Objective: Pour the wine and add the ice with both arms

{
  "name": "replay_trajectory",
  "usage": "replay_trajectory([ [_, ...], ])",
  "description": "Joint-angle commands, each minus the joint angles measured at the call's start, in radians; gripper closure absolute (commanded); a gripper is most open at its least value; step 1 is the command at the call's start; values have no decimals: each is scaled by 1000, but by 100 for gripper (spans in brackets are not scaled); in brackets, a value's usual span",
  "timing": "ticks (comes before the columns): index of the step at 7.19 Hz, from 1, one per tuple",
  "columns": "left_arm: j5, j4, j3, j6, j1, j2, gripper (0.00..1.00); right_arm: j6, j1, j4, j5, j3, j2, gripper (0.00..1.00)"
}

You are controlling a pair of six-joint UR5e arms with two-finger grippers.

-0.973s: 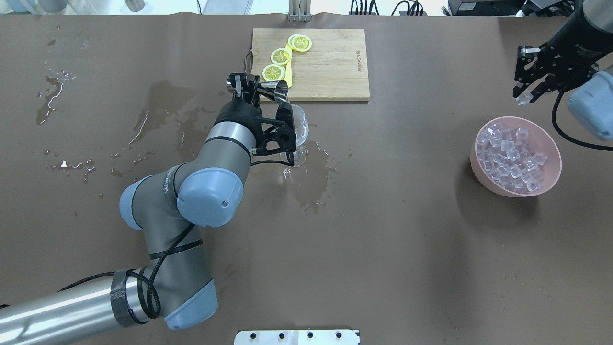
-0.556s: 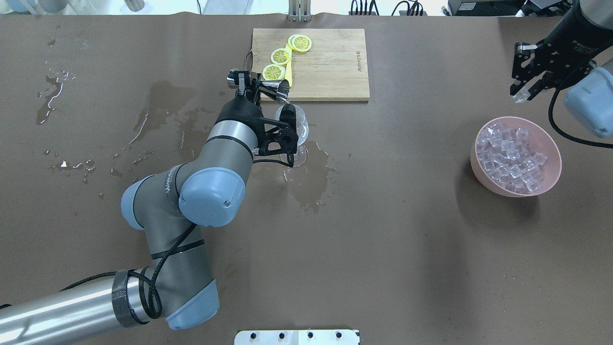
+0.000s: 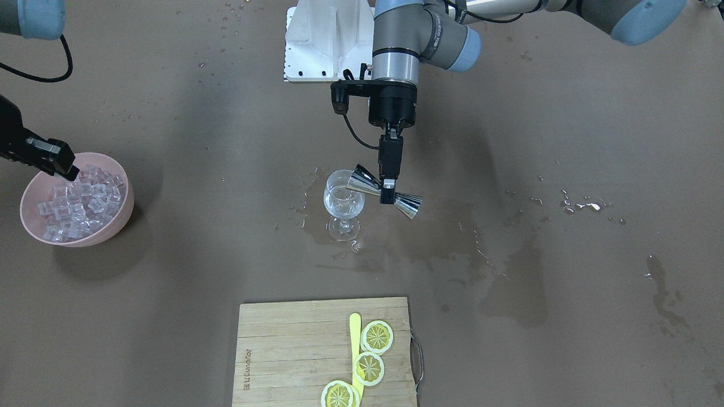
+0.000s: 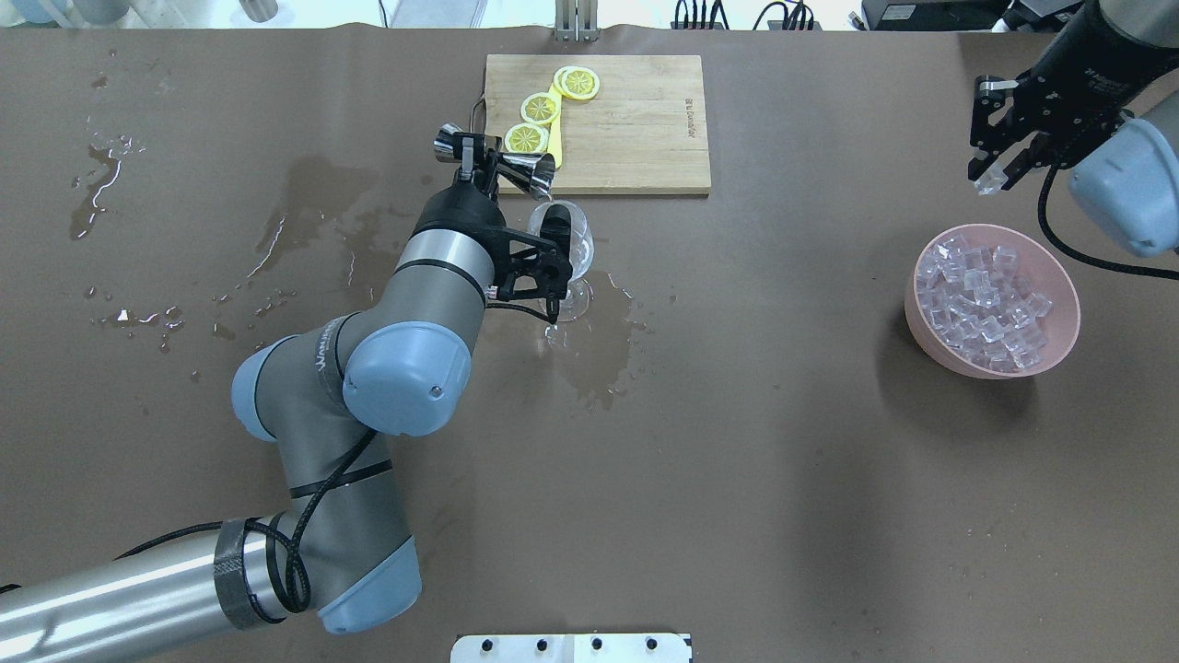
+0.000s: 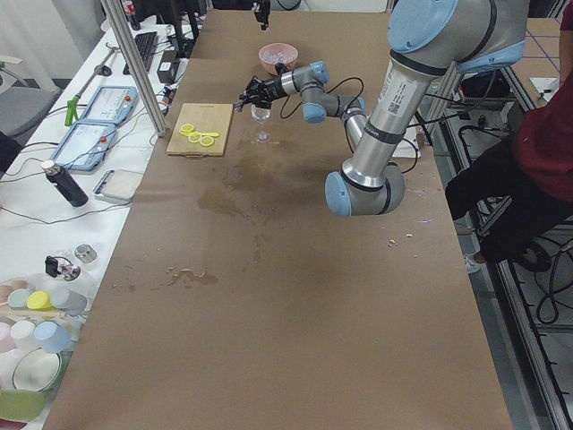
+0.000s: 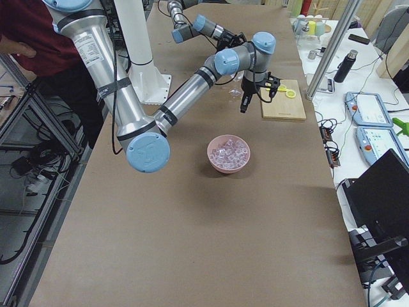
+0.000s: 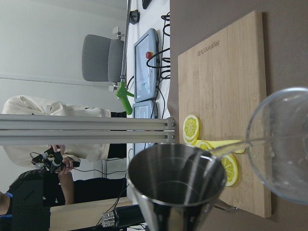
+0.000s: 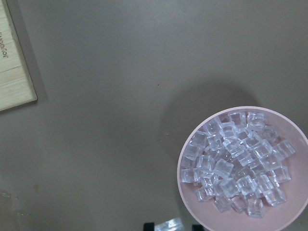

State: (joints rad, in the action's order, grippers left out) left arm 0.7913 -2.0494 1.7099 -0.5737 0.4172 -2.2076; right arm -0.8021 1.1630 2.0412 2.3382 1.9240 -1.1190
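left gripper (image 3: 388, 191) is clamped on the waist of 1 steel jigger (image 3: 410, 205), tipped with its lip over the 1 stemmed glass (image 3: 342, 204) just below. a thin clear thread of wine (image 7: 236, 146) runs into the glass. right gripper (image 4: 993, 177) pinches 1 ice cube (image 4: 987, 186). the 1 pink bowl (image 4: 916, 324) of cubes sits near it.

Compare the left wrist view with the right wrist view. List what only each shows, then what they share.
Left wrist only: the shiny steel jigger cup beside the clear stemmed glass's rim, yellow lemon slices, people in the background. Right wrist only: the pink round bowl of clear ice cubes, and one single ice cube between the black fingers of the right gripper at the bottom edge. Both: the pale wooden cutting board and the brown table.
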Motion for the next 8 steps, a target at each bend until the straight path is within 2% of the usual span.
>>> replay_trajectory([
  [1,-21,-2,0,-50,0,0,100,0,-5,45,1,0,36,85],
  [6,-37,-12,5,-46,-3,-3,100,-3,-17,116,-2,-2,108,85],
  [8,-21,-128,62,77,-12,18,100,-31,-29,116,-2,-29,155,85],
])
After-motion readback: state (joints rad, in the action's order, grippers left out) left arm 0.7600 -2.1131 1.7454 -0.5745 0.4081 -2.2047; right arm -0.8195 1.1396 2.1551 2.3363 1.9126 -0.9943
